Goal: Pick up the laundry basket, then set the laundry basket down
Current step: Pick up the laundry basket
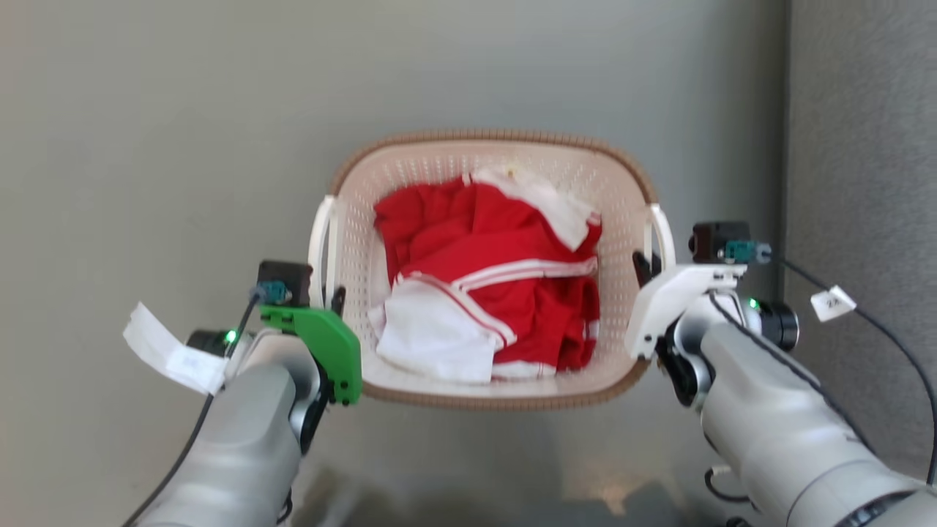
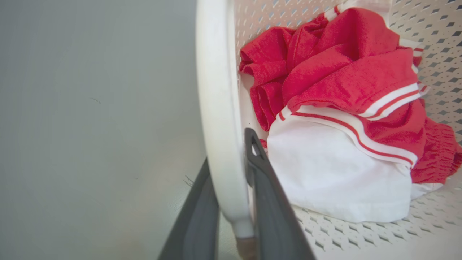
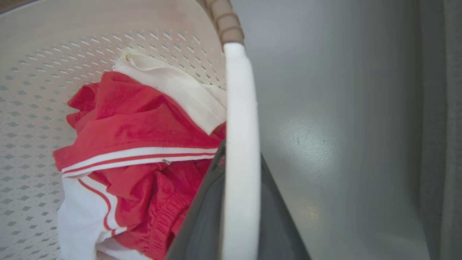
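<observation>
One cream-white perforated plastic laundry basket point(image 1: 439, 165) with a brown woven-look rim lies mid-frame in the head view over a plain grey floor point(image 1: 146, 146); whether it rests there or hangs clear, I cannot tell. It holds crumpled red-and-white striped clothes point(image 1: 505, 256) and sits squarely between both arms. Beside a green plate point(image 1: 329, 351), the left gripper point(image 1: 331, 294) is narrowed onto the white left handle point(image 1: 320, 241); the right gripper point(image 1: 644, 269) pinches the white right handle point(image 1: 661, 227). Wrist views add the detail: one dark finger point(image 2: 267, 195) inside the handle, its partner outside, and likewise the right fingers point(image 3: 202, 216).
</observation>
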